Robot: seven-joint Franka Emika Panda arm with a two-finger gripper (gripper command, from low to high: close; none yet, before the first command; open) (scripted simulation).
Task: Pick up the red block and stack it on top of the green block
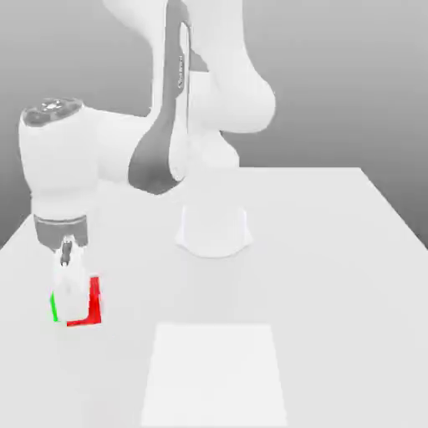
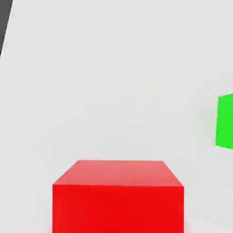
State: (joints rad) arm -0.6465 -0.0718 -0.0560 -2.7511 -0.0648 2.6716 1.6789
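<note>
Near the pale surface's (image 1: 334,251) left edge, in the exterior view, the red block (image 1: 95,303) is gripped by the closed claw (image 1: 72,316); the green block (image 1: 54,307) could be knocked if the lift is swung sideways too low.
</note>
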